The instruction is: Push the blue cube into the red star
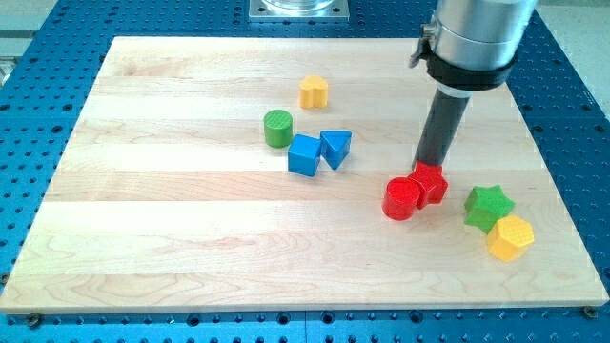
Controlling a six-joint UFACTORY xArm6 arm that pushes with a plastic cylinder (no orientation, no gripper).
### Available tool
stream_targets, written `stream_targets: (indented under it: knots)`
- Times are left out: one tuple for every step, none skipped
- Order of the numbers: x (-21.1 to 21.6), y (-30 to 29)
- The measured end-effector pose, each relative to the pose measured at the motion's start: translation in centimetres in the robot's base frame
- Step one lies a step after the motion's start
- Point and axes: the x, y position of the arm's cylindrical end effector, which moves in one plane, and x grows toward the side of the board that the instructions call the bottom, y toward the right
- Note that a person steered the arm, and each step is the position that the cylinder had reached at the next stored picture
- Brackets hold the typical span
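My tip (425, 166) sits at the top edge of the red star-shaped block (429, 183), touching or just short of it. No pincer on this rig, just a bare rod, so no open/closed state to report. Red cylinder (401, 199) abuts the star on its lower-left. Blue cube (304, 154) is well to the view's left of my tip, touching the blue triangular block (335, 147), so it probably needs a push rightward from its far side. Count: 2 red, 2 blue, 2 green (cylinder (277, 128), star (488, 207)), 2 yellow (upper (314, 92), hexagonal (510, 237)); 8 on the wooden board (172, 210)

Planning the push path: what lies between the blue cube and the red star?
In the camera view, the blue triangular block lies between the blue cube and the red star; my tip stands at the star's top edge.
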Motion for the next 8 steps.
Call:
stream_targets:
  knots:
    - [-2.7, -3.8]
    - [1.4, -4.1]
    - [2.9, 0.6]
    - [0.3, -3.5]
    - [0.2, -7.3]
    - [3.6, -5.6]
    - [6.3, -1.0]
    - [5.5, -6.8]
